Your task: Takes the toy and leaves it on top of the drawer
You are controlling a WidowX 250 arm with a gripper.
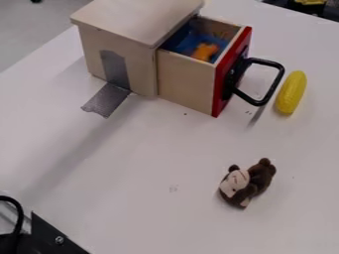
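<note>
the plush toy (248, 182) is found lying on the table (152, 163), well apart from the pulled-out drawer (185, 82), presumably for an unobstructed grasp, while the jaws' opening and any hold cannot be told.

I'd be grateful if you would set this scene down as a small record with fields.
plush_toy: brown with a pale face, lying on the table
cabinet: pale wooden box, flat-topped
drawer: pulled out, with a red front and a black handle
drawer_contents: an orange item and something blue
yellow_item: long and textured, on the table beyond the handle
tape: grey strip running from the cabinet's side onto the table
task_status: plush toy not on top of the cabinet
</note>
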